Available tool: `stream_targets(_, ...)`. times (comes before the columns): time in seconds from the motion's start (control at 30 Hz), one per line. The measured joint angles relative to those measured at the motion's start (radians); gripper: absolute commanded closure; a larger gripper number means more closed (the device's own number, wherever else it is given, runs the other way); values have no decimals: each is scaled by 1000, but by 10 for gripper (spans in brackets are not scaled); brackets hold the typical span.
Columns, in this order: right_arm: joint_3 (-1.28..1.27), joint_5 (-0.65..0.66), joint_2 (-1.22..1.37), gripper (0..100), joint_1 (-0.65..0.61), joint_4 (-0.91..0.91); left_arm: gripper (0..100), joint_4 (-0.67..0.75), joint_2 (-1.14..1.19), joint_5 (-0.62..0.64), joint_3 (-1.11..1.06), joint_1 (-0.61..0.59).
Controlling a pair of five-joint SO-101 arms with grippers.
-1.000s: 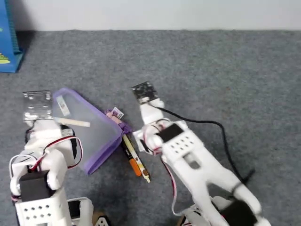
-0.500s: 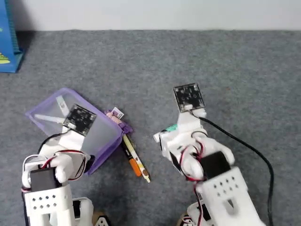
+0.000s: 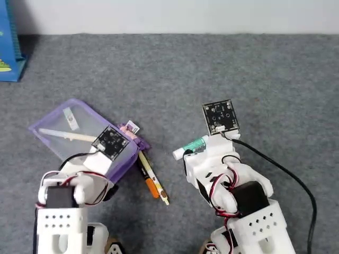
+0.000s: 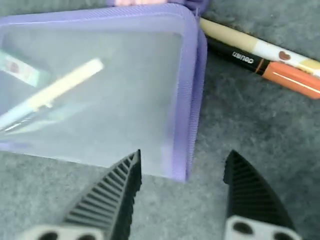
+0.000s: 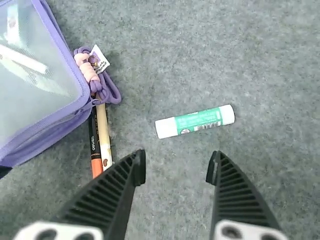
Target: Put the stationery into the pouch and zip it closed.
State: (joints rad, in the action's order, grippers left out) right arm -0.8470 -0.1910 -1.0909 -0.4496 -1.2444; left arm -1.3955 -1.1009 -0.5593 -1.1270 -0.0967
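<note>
A purple see-through pouch (image 3: pixel 74 132) lies on the grey carpet with a pale pen (image 3: pixel 66 135) inside it. My left gripper (image 4: pixel 184 157) hovers open over the pouch's (image 4: pixel 100 85) zipper edge near its corner. Beside that edge lie a cream pen (image 4: pixel 250 45) and a black-and-orange pen (image 4: pixel 272 70), touching side by side (image 3: pixel 152 179). A green glue stick (image 5: pixel 195 121) lies apart on the carpet, and my right gripper (image 5: pixel 177 155) stands open just short of it. The glue stick (image 3: pixel 192 146) pokes out from under the right arm.
A pink-and-purple zipper cord with a tag (image 3: pixel 131 132) lies at the pouch's corner. A blue box (image 3: pixel 8 47) stands at the far left back. A black cable (image 3: pixel 286 174) trails from the right arm. Open carpet stretches behind and to the right.
The right arm drew back from the pens and pouch corner to the right, over the glue stick. The left arm swung right, across the pouch towards its zipper corner.
</note>
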Motion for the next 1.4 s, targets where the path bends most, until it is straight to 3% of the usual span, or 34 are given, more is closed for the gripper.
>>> stream_targets(0.37, 0, 0, -11, 794, 0, -25, 740, 224, 491, 23, 95, -48)
stream_targets(0.47, 0, 0, -12, 794, 0, -26, 785, 275, 569, 23, 112, -46)
stream_targets(0.9, 0, 0, -12, 794, 0, -26, 983, 341, 592, 21, 115, -43)
stream_targets(1.4, 0, 0, -12, 794, 0, -26, 988, 399, 594, 95, 175, -44)
